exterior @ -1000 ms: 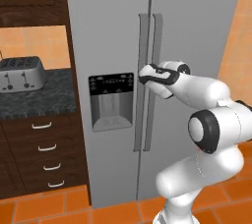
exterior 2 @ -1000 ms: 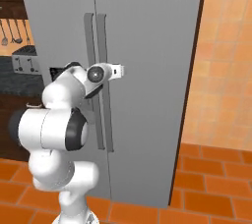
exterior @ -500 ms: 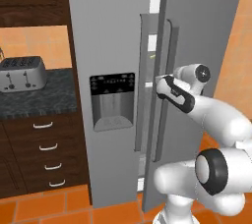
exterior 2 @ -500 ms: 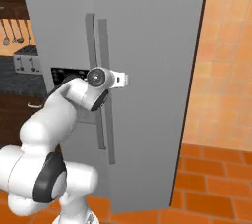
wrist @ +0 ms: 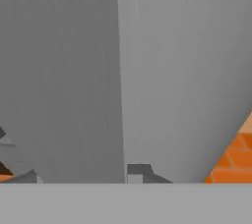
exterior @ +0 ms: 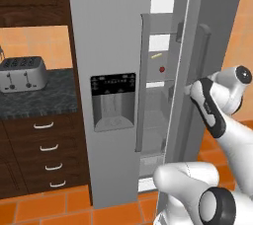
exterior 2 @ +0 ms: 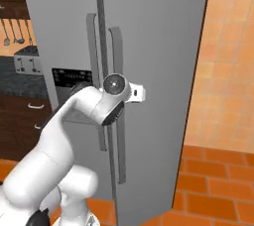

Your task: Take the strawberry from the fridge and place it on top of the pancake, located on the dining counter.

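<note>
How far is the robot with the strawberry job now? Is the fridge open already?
Partly done: the right fridge door is swung open, and shelves show in the gap. The strawberry sits on a shelf inside, untouched, below a thin yellow item. In hand: the claw is at the door's handle; whether it is clamped on it I cannot tell. Left: reach in, grasp the strawberry, carry it to the pancake.

I stand in a home kitchen: a tall grey side-by-side fridge (exterior: 113, 46), a silver four-slot toaster (exterior: 22, 73) on a dark speckled worktop (exterior: 44, 98), dark wood drawers (exterior: 44, 155), orange floor tiles (exterior 2: 213, 190).
</note>
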Controlling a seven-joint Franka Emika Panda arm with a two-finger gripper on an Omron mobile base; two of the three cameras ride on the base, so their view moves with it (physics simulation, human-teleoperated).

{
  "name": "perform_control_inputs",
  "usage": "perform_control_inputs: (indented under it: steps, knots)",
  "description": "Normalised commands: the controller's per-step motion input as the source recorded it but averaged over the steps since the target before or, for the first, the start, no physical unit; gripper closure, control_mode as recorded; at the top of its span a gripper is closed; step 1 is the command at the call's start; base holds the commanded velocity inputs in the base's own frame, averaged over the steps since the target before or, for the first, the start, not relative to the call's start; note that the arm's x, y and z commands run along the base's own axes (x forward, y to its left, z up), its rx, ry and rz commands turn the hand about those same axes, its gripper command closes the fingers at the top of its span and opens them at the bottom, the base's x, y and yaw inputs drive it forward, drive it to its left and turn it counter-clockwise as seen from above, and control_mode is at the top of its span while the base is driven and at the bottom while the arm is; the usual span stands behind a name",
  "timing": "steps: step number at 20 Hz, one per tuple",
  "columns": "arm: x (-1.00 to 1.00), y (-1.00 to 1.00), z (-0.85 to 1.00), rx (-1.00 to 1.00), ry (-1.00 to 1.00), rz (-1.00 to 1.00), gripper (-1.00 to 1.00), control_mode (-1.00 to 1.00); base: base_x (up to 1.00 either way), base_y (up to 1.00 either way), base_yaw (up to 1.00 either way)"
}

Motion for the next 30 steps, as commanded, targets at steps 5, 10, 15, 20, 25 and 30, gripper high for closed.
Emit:
perform_control_inputs:
  steps: [5, 10, 15, 20, 25, 30]
  knots:
    - [-0.82, -1.0, 0.01, 0.04, 0.01, 0.11, 1.0, -1.0, 0.0, 0.0, 0.0]
    - [-0.25, -0.94, 0.17, 0.06, 0.02, 0.01, 1.0, -1.0, 0.0, 0.0, 0.0]
    - [-0.27, -0.63, 0.23, 0.02, 0.0, -0.02, -1.0, -1.0, 0.0, 0.0, 0.0]
    - [-0.5, -0.14, 0.35, -0.06, 0.02, -0.15, -1.0, -1.0, 0.0, 0.0, 0.0]
    - [-0.71, 0.14, 0.32, -0.19, 0.04, -0.15, -1.0, -1.0, 0.0, 0.0, 0.0]
    - [-0.37, 0.86, 0.0, -0.47, 0.07, -0.16, -1.0, -1.0, 0.0, 0.0, 0.0]
